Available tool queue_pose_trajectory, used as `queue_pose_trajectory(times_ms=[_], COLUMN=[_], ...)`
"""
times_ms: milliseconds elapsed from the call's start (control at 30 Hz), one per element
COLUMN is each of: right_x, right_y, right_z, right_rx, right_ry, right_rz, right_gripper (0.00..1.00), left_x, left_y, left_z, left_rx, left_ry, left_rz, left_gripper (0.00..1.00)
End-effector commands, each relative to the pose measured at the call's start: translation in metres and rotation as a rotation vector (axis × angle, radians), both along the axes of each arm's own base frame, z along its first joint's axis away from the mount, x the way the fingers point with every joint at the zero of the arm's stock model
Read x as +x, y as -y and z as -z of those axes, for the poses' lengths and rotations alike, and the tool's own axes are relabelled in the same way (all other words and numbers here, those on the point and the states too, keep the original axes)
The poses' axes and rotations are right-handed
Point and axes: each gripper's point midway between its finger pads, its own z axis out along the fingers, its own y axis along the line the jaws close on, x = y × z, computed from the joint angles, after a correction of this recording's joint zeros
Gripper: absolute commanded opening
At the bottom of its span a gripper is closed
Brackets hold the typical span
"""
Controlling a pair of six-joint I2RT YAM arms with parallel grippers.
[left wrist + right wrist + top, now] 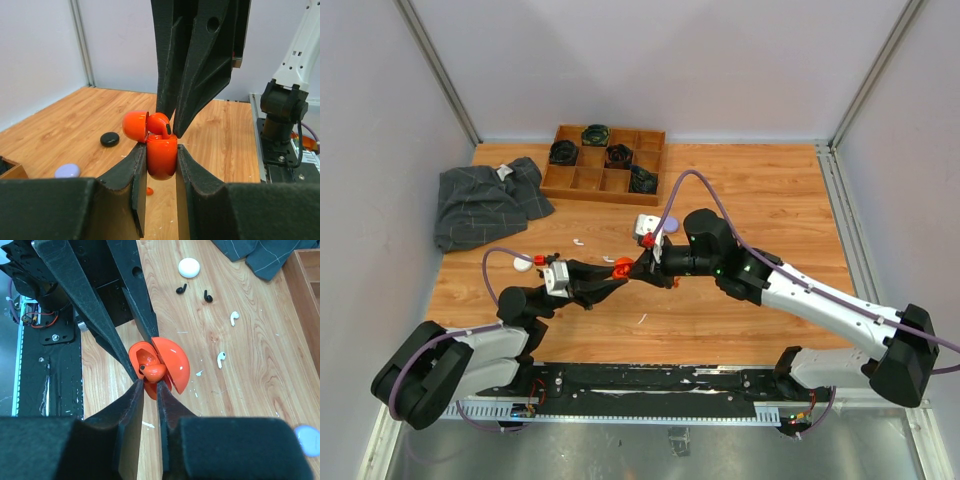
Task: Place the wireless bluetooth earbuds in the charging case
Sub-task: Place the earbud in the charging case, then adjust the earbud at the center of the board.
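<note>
An orange-red charging case [161, 155] hangs above the table with its lid [135, 125] swung open toward the back. My left gripper [161, 160] is shut on the case body [621, 268]. From above, my right gripper [151, 385] is shut on an orange-red earbud [154, 372], which sits at the open mouth of the case [172, 365]. In the left wrist view the earbud [159, 122] touches the case's top rim between the right gripper's fingertips [176, 127]. A second small orange-red bit [149, 190] lies on the table below.
Two white earbuds [220, 359] [233, 317] and two black earbuds [181, 289] [207, 296] lie loose on the wood. A white case [189, 267], black case [109, 139] and lilac case [67, 171] rest nearby. A wooden tray [605, 160] and grey cloth [485, 200] sit at the back.
</note>
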Motion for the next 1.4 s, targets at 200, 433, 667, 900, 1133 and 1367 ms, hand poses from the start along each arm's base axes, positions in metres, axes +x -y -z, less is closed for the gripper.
queue_pose_trajectory(times_ms=[200,433,667,900,1133,1367], right_x=[-0.015,-0.016,-0.005,-0.002,0.010,0.044], right_y=[-0.022,-0.021,-0.021,-0.020,-0.002,0.043], right_z=[-0.032,-0.032,-0.040,-0.057,-0.073,-0.033], right_rx=[0.086,0.065,0.076,0.105,0.084,-0.123], right_ry=[0.028,0.034,0.040,0.031,0.085,0.058], right_rz=[-0.187,-0.200,-0.132,-0.089,0.015,0.269], right_gripper=[0.23,0.26,0.28,0.30,0.33,0.34], left_x=[-0.023,-0.022,-0.016,-0.006,0.005,0.022], left_y=[0.002,0.002,-0.002,-0.007,-0.012,-0.026], left_z=[-0.036,-0.035,-0.036,-0.035,-0.033,-0.026], left_rx=[-0.058,-0.057,-0.084,-0.114,-0.133,-0.138], left_ry=[0.181,0.179,0.162,0.132,0.117,0.105], left_rz=[0.087,0.080,0.037,-0.024,-0.094,-0.228], left_gripper=[0.00,0.00,0.00,0.00,0.00,0.00])
